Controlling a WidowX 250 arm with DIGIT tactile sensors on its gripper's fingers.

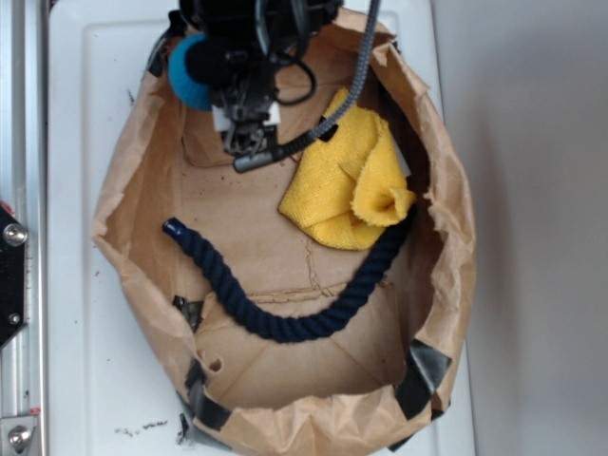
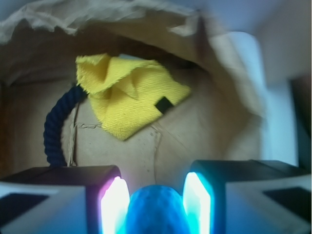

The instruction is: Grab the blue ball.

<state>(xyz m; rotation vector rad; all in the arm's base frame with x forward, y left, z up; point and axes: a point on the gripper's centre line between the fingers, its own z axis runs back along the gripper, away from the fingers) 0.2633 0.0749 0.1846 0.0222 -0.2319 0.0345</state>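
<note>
Between the two glowing pads of the gripper (image 2: 157, 204) sat the blue ball (image 2: 157, 210), a small teal sphere with a finely textured surface. Seen from the wrist, it filled the gap, a pad pressed close on either side, so the gripper was clamped on the ball rather than spread wide. No direction separated ball and gripper: the ball lay squarely on the centre line of the grasp, and being round, it had no long axis to align with.

Viewed from outside, the blue ball (image 1: 188, 71) showed at the upper left, partly hidden by the dark arm and gripper (image 1: 228, 66), over the far rim of a crumpled brown paper bag (image 1: 456, 237). It was held clear of the bag floor. Well apart, deeper in the bag, a yellow cloth (image 1: 347, 185) lay bunched, with a dark navy twisted rope (image 1: 275, 309) curving beneath it.
</note>
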